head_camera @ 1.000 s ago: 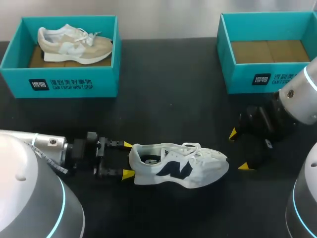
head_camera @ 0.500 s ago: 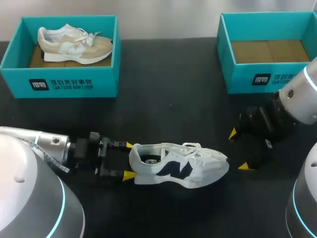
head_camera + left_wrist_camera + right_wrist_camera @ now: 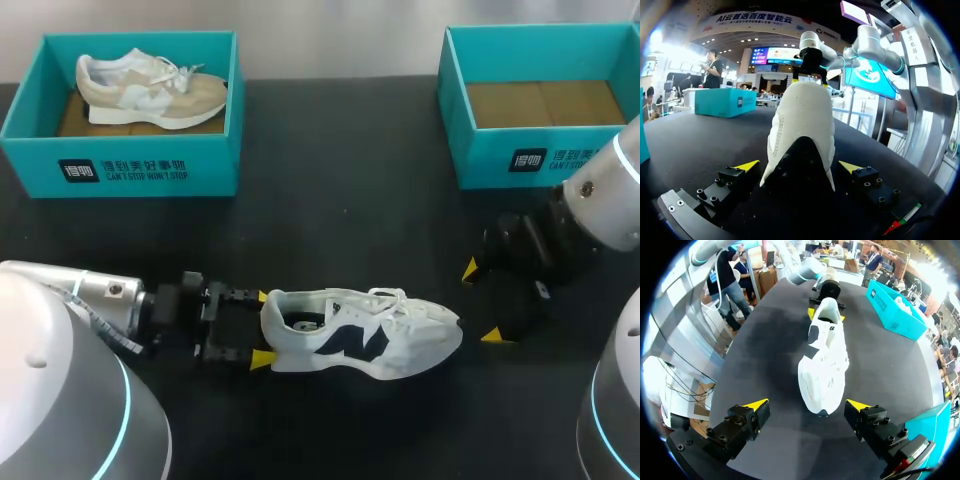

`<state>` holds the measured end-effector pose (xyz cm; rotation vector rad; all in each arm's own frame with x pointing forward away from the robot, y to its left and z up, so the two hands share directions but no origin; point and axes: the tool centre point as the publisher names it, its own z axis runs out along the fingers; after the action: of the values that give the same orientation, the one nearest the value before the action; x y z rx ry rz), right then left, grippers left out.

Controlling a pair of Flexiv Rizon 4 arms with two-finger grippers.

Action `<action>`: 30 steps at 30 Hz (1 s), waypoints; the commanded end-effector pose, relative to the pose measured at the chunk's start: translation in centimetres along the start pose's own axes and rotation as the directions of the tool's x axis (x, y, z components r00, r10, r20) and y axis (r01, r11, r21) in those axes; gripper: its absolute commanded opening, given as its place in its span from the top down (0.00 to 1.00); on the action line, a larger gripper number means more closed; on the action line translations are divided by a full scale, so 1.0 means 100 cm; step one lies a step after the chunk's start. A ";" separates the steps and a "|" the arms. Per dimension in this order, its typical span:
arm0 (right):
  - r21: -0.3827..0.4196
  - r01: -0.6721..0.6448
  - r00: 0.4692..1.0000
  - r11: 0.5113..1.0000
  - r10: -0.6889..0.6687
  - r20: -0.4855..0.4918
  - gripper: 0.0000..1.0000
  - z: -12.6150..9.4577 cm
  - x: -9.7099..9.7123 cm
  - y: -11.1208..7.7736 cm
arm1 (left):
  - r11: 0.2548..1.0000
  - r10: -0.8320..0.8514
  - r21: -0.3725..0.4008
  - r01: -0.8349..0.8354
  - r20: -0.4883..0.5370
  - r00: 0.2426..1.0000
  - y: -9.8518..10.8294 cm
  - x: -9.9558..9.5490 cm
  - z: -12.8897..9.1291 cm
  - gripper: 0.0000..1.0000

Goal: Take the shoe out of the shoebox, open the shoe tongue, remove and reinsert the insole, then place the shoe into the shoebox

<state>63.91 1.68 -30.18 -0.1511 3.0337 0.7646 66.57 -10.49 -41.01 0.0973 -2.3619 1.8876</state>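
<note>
White shoe (image 3: 360, 335) is out of the box and sits on its sole mid-table (image 3: 340, 220), heel toward my left arm, toe toward my right. Left gripper (image 3: 260, 327) is low at the heel, jaws wide, one yellow tip on each side of the heel counter. The left wrist view shows a gap on both sides, so it's bracketing the heel, not clamped on it, and holding nothing. My read: it's still creeping forward to pin the heel so the shoe won't slide or yaw once the other arm starts pulling on the tongue. Right gripper (image 3: 481, 304) is just off the toe, also spread wide and empty. The right wrist view has the toe straight ahead of the fingers and apart from them. It's lined up along the shoe's long axis, so it can come in over the laces. Laces look tied and the collar faces up. The inside is dark, so I can't tell the insole state from here. Right shoebox (image 3: 480, 160) is empty with bare cardboard floor showing, well apart from the shoe; I take it as the return spot. Left shoebox (image 3: 140, 165) holds a beige shoe (image 3: 150, 88), not involved. I judge we're at the tongue-opening step. Risk: an unclamped heel lets the shoe tip.
</note>
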 end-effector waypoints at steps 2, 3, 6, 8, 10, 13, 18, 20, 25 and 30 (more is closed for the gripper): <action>0.002 0.001 1.000 1.000 -0.001 0.002 0.00 0.001 0.001 0.000 | 1.000 -0.004 0.003 0.004 0.001 1.000 0.001 -0.003 0.008 0.00; 0.002 0.001 1.000 1.000 -0.001 0.002 0.00 0.001 0.001 0.000 | 1.000 -0.006 0.004 0.006 0.001 1.000 0.001 -0.004 0.009 0.00; 0.002 0.001 1.000 1.000 -0.001 0.002 0.00 0.001 0.001 0.000 | 1.000 -0.009 0.009 0.010 -0.004 1.000 0.001 -0.003 0.013 0.00; 0.002 0.001 1.000 1.000 -0.001 0.002 0.00 0.001 0.001 0.000 | 1.000 -0.011 0.012 0.012 -0.009 1.000 0.000 -0.003 0.016 0.00; 0.002 0.001 1.000 1.000 -0.001 0.002 0.00 0.001 0.001 0.000 | 1.000 -0.015 0.016 0.015 -0.011 1.000 0.000 -0.002 0.018 0.00; 0.002 0.001 1.000 1.000 -0.001 0.002 0.00 0.001 0.001 0.000 | 1.000 -0.017 0.020 0.017 -0.013 1.000 0.000 -0.001 0.020 0.00; 0.002 0.001 1.000 1.000 -0.001 0.002 0.00 0.001 0.001 0.000 | 0.999 -0.020 0.029 0.020 -0.015 1.000 0.000 0.002 0.023 0.00; 0.002 0.001 1.000 1.000 -0.001 0.002 0.00 0.001 0.001 0.000 | 0.999 -0.019 0.031 0.020 -0.015 1.000 0.000 0.003 0.024 0.00; 0.002 0.001 1.000 1.000 -0.001 0.002 0.00 0.001 0.001 0.000 | 0.999 -0.019 0.031 0.019 -0.010 1.000 0.001 0.004 0.027 0.00; 0.002 0.001 1.000 1.000 -0.001 0.002 0.00 0.001 0.001 0.000 | 0.999 -0.021 0.039 0.021 -0.001 1.000 0.002 0.005 0.029 0.00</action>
<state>63.91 1.68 -30.18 -0.1511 3.0337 0.7646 66.23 -12.95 -41.46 0.1171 -2.3146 1.9151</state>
